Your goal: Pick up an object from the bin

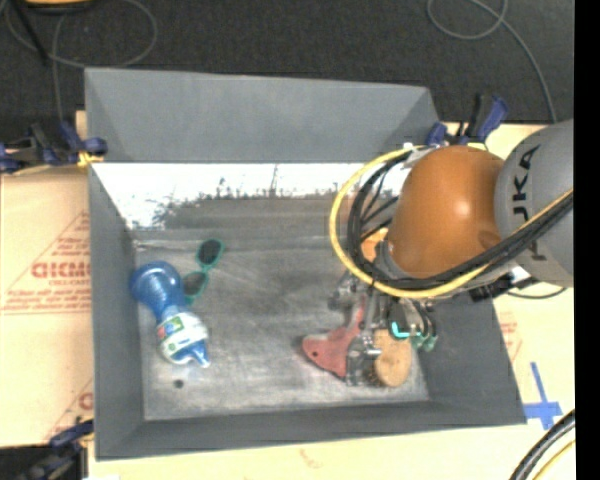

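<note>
My gripper [363,340] is low in the bin's front right part, under the arm's orange dome. A flat dull-red piece [325,353] lies on the floor right against the gripper's left side, touching it. A round tan disc-like thing [393,365] sits just to the gripper's right, close to the front wall. Whether either of them is between the gripper's tips is hidden by the gripper's own body.
A blue plastic bottle [170,313] with a white label lies on the left side of the floor. A small dark green object [208,256] rests behind it, toward the back. The arm, with its orange dome and looped cables, covers the bin's right side.
</note>
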